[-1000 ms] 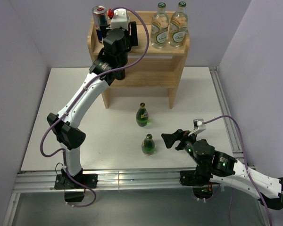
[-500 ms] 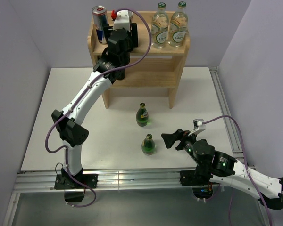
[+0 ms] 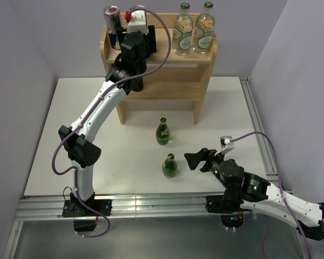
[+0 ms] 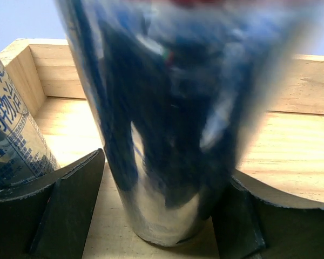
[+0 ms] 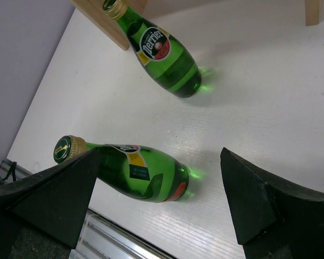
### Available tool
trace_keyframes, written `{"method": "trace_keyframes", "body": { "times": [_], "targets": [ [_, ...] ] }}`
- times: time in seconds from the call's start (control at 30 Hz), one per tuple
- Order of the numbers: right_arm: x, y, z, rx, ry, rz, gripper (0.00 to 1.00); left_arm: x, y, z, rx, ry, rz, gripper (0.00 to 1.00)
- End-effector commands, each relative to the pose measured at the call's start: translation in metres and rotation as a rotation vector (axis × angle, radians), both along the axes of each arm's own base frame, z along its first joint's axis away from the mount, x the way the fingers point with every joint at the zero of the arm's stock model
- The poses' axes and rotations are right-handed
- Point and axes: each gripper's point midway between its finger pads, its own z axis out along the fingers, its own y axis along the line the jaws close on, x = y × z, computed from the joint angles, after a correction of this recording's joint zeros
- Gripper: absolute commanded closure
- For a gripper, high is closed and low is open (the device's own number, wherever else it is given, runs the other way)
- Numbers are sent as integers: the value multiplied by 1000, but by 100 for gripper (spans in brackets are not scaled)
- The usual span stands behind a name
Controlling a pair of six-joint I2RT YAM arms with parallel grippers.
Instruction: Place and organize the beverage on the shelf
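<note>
The light wooden shelf (image 3: 167,89) stands at the upper centre of the top view. At the left of its rimmed top tier a silver-and-blue can (image 3: 112,22) stands upright, with a second can (image 4: 173,135) just beside it, its base on the wood. At the right stand a clear glass bottle (image 3: 183,32) and its twin (image 3: 204,31), touching. Below the shelf, mid-frame, a dark green bottle (image 3: 162,132) and a nearer green bottle (image 3: 170,166) stand upright, apart.

The left pincer (image 4: 167,172) has narrowed against the silver-and-blue can (image 4: 167,97) and sits further back over the shelf (image 3: 205,51); the neighbouring can (image 3: 112,24) stands slightly nearer the left rim.
</note>
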Motion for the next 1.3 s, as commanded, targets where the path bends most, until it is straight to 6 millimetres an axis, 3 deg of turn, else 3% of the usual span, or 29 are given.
{"method": "trace_keyframes", "body": {
  "times": [0.0,0.23,0.27,0.33,0.7,0.8,0.87,0.93,1.07,1.1,1.13,1.2,1.23,1.27],
  "targets": [
    [4,1,4,16,-13,-21,0,6,8,6,-41,-26,18,21],
    [4,1,4,19,-14,-21,0,-6,5,-1,-65,5,-28,14],
    [4,1,4,19,-14,-21,0,-7,3,-11,-56,24,-31,14],
    [3,1,5,23,-15,-20,0,-12,2,-9,-63,21,-44,13],
    [3,-1,6,31,-21,-24,0,-45,-16,-41,-36,90,-57,14],
    [4,-2,6,33,-21,-29,0,-65,-16,-42,-50,94,-65,14],
    [4,-2,6,32,-21,-28,0,-75,-19,-55,-39,118,-70,14],
    [4,-1,5,29,-18,-28,0,-87,-14,-51,-64,111,-73,14],
    [4,-1,5,24,-14,-32,0,-113,-13,-74,-56,159,-86,14],
    [4,-1,5,20,-14,-31,0,-122,-10,-70,-74,154,-91,14],
    [4,-1,4,16,-10,-30,0,-130,-11,-87,-54,183,-90,15],
    [3,-1,6,18,-9,-23,0,-147,-5,-92,-69,198,-93,16],
    [1,-2,4,12,3,-20,0,-158,-7,-113,-48,231,-95,16],
    [0,-3,13,33,-3,-16,0,-166,-7,-122,-69,245,-105,16]
  ]
}}
